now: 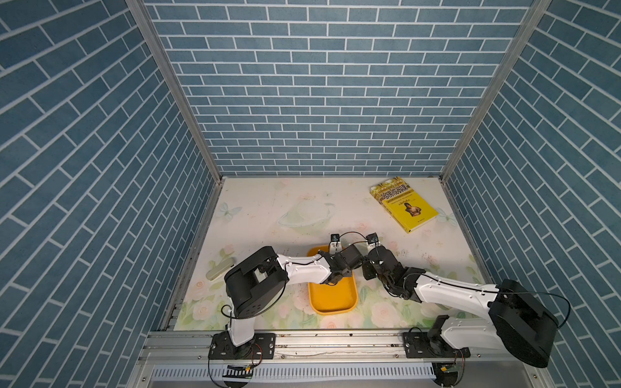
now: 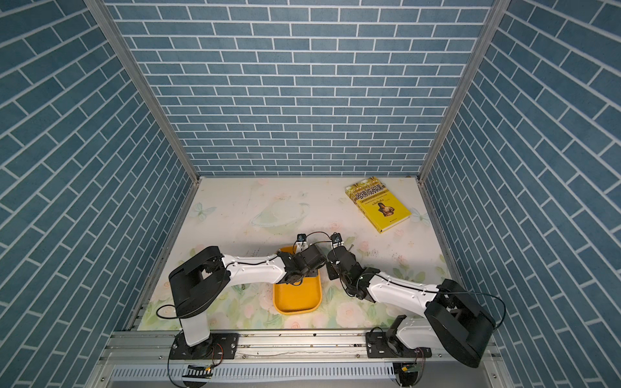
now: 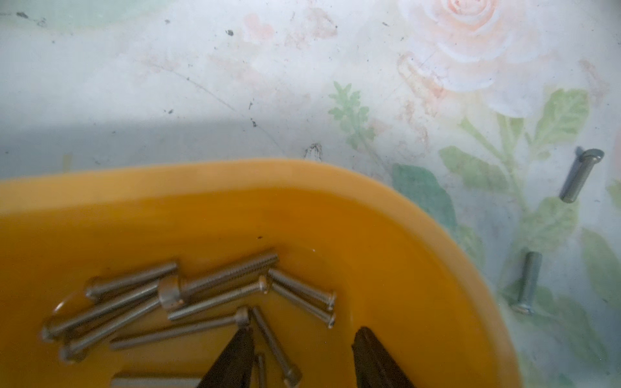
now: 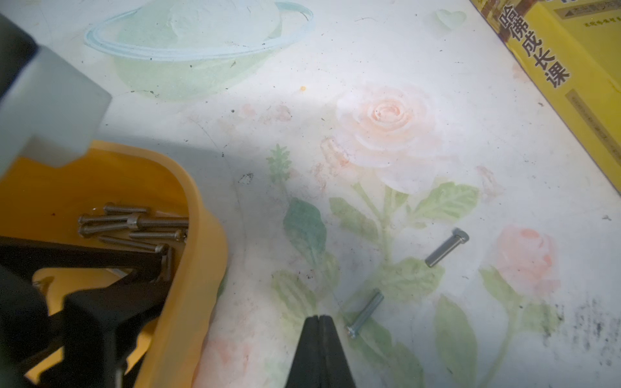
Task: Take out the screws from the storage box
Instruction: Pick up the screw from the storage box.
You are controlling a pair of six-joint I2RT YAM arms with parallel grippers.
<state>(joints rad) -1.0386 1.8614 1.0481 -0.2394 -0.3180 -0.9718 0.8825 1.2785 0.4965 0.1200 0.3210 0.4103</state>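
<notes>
The orange-yellow storage box (image 1: pixel 332 297) (image 2: pixel 295 297) lies near the table's front middle, with my left wrist over its far end. In the left wrist view, several slim silvery screws (image 3: pixel 215 299) lie heaped inside the box (image 3: pixel 235 178). My left gripper (image 3: pixel 304 332) hangs open over the box floor, and one screw (image 3: pixel 274 346) lies between its fingers, close to one of them. Two screws (image 4: pixel 447 247) (image 4: pixel 366 312) lie on the table outside the box (image 4: pixel 198 268). My right gripper (image 4: pixel 319 317) is shut and empty, just beside the nearer of these.
A yellow book (image 1: pixel 405 208) (image 2: pixel 378 208) lies at the back right. A pale green block (image 1: pixel 220 268) sits at the left edge. The two screws outside the box also show in the left wrist view (image 3: pixel 581 174) (image 3: pixel 529 282). Blue brick walls enclose the table.
</notes>
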